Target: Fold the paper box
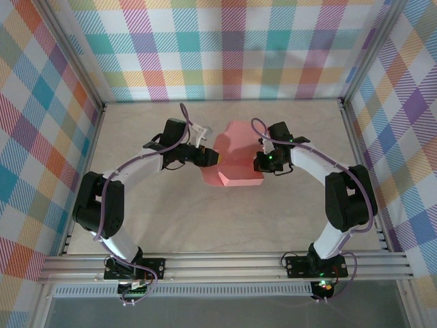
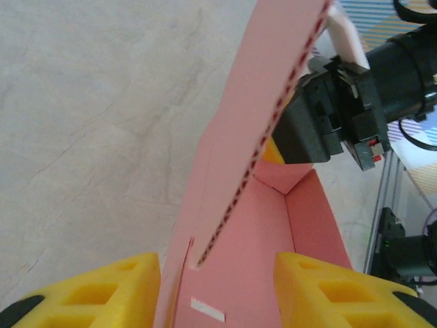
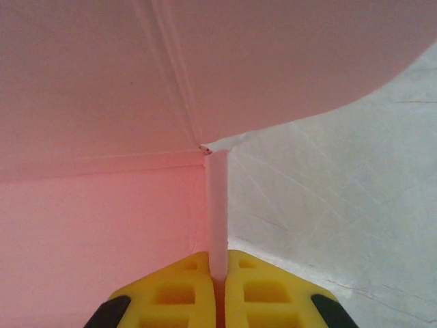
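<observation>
Pinching the paper box [image 1: 235, 171] on one side, straddling it on the other

Nearest the right wrist camera, the right gripper [image 3: 217, 263] has its yellow fingers [image 3: 171, 294] pressed together on a thin upright strip of pink card at bottom centre. Beyond it, a broad pink panel spreads across the upper part of the frame. The pale table [image 3: 341, 205] shows at right.

In the left wrist view, the left gripper [image 2: 217, 273] stands partly spread, one yellow finger at lower left and one at lower right. A raised wall of the box rises between them, closer to the lower-left finger. I cannot tell whether it touches either one. Farther off, the box's pink floor runs toward the right arm's black wrist [image 2: 328, 116] at upper right.

From above, the partly erected box sits at mid-frame, with the left gripper at its left edge and the right gripper at its right edge. The checked back wall [image 1: 232, 48] stands behind.
</observation>
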